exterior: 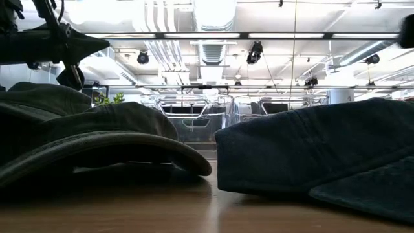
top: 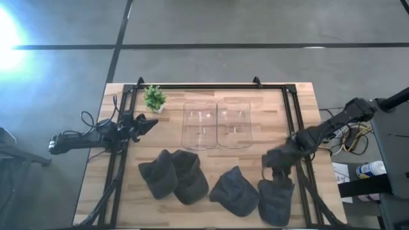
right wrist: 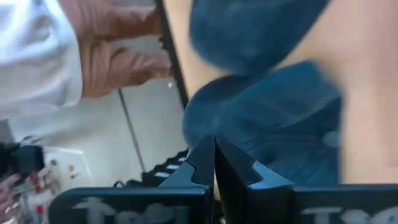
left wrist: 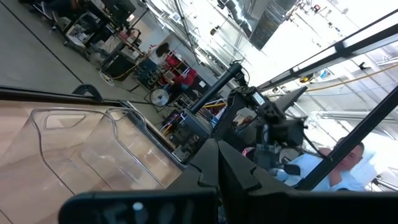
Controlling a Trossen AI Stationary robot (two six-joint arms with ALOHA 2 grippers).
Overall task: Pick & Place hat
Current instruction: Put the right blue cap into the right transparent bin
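While the right hand [top: 276, 171] hangs clenched and empty just above the dark hat [top: 276, 199] at the counter [top: 255, 153] edge — it should open wide first, then drop straight down.

4 dark hats [top: 234, 190], flat, row on table's near edge
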